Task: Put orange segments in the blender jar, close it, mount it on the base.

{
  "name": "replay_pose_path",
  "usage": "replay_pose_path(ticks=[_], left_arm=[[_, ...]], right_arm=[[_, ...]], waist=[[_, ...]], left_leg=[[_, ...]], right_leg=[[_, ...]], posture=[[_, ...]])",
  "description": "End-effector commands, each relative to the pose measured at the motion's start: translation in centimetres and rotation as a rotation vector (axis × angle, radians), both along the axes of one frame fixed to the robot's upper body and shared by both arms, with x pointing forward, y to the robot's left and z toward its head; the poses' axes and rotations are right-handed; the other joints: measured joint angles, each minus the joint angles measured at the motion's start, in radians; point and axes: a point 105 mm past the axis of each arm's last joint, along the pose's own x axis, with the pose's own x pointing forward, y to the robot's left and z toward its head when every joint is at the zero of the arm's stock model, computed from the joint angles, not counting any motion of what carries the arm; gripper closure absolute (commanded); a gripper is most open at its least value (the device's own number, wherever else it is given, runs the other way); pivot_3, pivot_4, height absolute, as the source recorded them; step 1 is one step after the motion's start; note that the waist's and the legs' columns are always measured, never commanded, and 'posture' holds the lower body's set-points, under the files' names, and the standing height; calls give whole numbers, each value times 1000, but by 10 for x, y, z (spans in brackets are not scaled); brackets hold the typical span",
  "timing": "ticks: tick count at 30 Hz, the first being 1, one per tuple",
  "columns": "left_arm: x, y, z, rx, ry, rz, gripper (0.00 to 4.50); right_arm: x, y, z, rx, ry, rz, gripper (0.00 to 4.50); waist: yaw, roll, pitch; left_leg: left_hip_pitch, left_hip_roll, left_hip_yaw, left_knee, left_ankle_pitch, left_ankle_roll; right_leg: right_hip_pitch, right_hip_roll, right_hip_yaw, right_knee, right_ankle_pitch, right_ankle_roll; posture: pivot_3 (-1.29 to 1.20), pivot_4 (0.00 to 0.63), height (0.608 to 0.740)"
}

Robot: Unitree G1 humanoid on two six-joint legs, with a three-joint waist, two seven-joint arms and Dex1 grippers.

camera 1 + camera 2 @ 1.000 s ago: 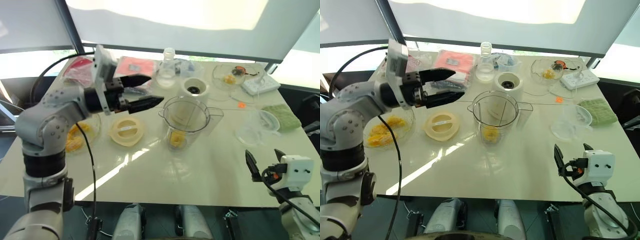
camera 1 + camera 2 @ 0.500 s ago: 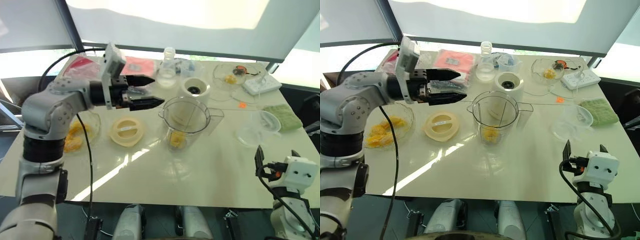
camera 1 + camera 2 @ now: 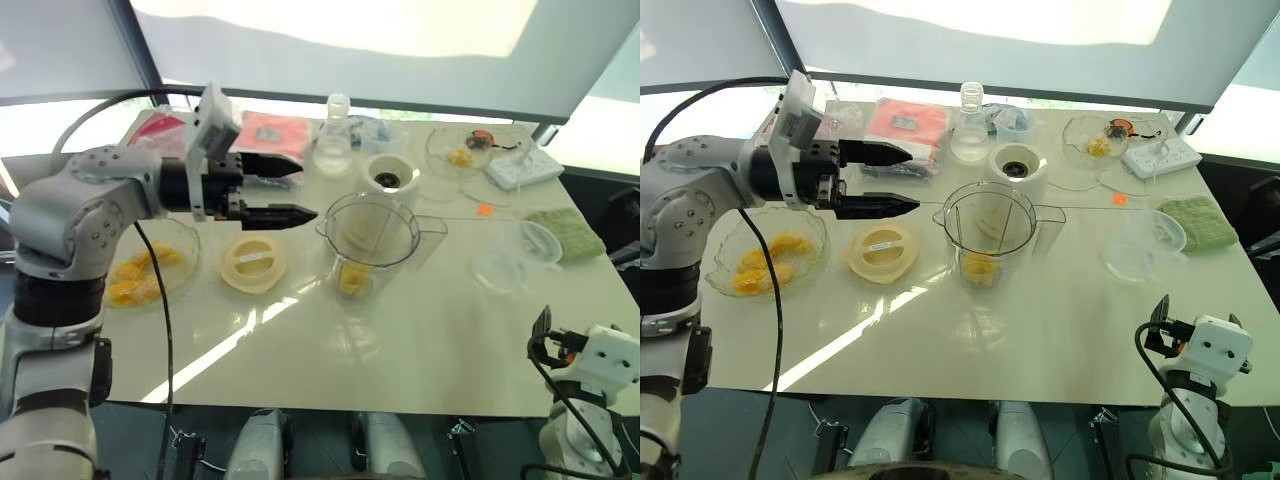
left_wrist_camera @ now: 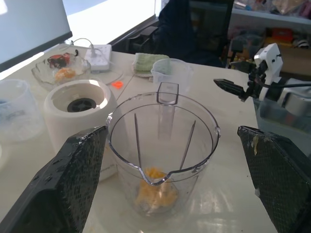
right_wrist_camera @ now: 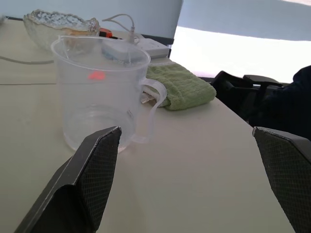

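Orange segments lie at the bottom of the blender jar, which stands uncovered near the middle of the table, just in front of the cream base, with the round cream lid flat on the table to its left. More fruit pieces sit in a glass bowl at the table's left edge. The left gripper hovers empty above the lid with its fingers spread apart, pointing toward the jar, while the right gripper sits low at the table's near right corner, fingers also wide apart and holding nothing, facing a clear measuring cup and a green cloth.
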Motion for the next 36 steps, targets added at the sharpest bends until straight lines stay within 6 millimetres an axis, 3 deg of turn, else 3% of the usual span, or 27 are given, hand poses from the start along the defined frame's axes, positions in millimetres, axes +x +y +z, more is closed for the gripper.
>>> replay_pose_path(ticks=[1, 8, 23, 29, 36], left_arm=[[-8, -1, 12, 17, -46, -28, 45], [-5, 0, 17, 25, -62, -12, 45], [-7, -3, 16, 18, -65, 13, 45], [-6, -3, 15, 26, -73, 26, 45], [-7, -1, 12, 29, -71, 34, 45]], right_arm=[[3, -8, 9, -31, -48, -4, 0], [19, -20, 10, -48, -89, -48, 0], [62, -24, 14, -69, -119, 20, 0], [70, -30, 12, -77, -112, 2, 0], [61, -30, 10, -79, -111, -12, 0]], waist=[[-3, 1, 0], [-19, 2, 0], [-21, 4, 0], [-21, 4, 0], [-21, 4, 0]], left_leg=[[0, 0, 0, 0, 0, 0], [1, -1, 0, 1, 0, 0], [2, -1, 1, 1, 0, -1], [2, -1, 1, 1, 1, -1], [2, -1, 1, 1, 1, -1]], right_leg=[[0, 0, 0, 0, 0, 0], [1, 0, 1, 1, 0, 0], [1, 0, 2, 1, 0, 0], [1, 0, 2, 1, 0, 0], [1, 0, 2, 1, 0, 0]], posture=[[0, 150, 740], [0, 150, 740], [0, 150, 740], [0, 150, 740], [0, 150, 740]])
